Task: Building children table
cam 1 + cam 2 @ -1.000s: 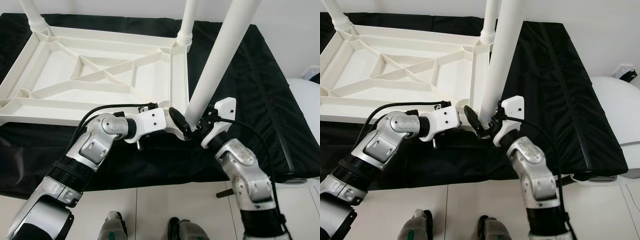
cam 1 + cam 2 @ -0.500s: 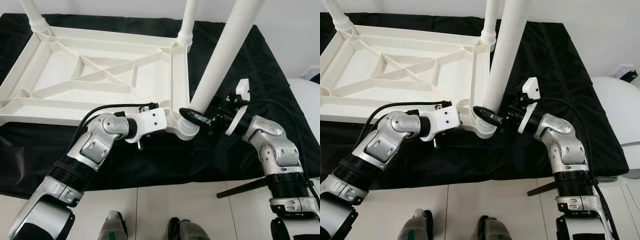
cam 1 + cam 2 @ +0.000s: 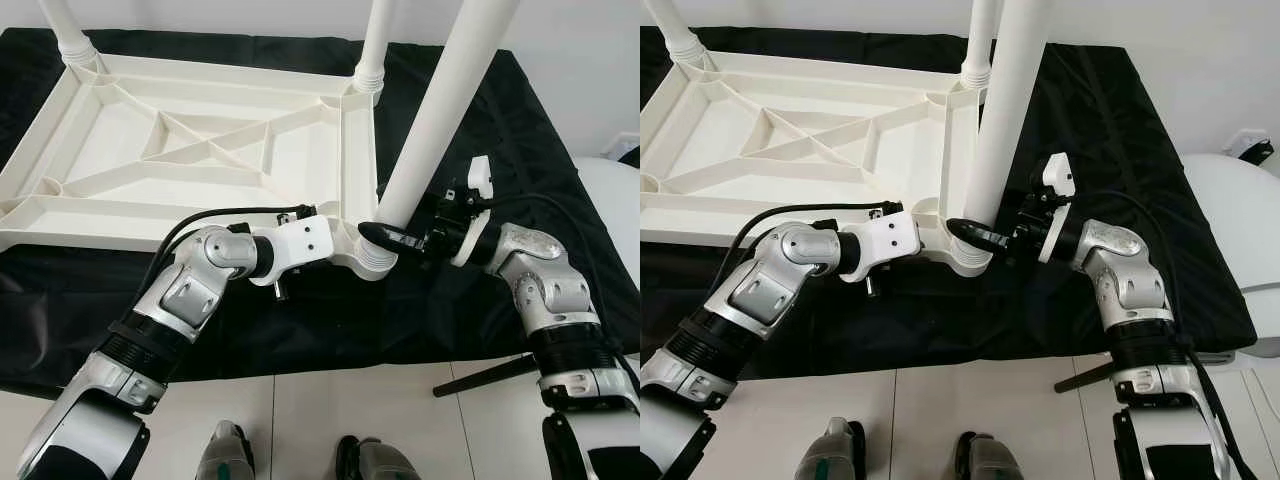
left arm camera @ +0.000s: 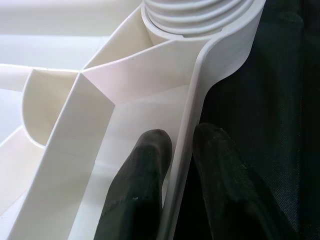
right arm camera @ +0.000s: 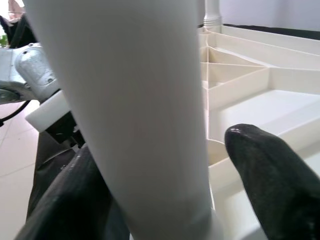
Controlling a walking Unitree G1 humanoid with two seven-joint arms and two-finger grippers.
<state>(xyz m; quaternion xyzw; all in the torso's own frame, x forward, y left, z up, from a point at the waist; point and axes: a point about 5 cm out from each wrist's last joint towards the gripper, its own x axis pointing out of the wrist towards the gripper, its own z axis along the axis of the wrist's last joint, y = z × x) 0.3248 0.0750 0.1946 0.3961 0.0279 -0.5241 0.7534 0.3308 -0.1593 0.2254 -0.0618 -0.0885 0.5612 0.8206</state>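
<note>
Currently: upturned tabletop [image 3: 200, 150] on black cloth [image 3: 520, 130]. Two far legs fitted. Near leg [image 3: 430, 120] seated in corner socket; right claw [image 3: 392, 237] straddles its base, contact unclear. Left claw [image 4: 170, 165] pinches the tabletop's rim beside that socket. Fourth corner unseen.

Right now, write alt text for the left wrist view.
The left gripper pinches the thin white rim of the upturned table top, one black finger inside the frame, one outside above black cloth. Beyond, a threaded table leg sits in the corner socket.
</note>
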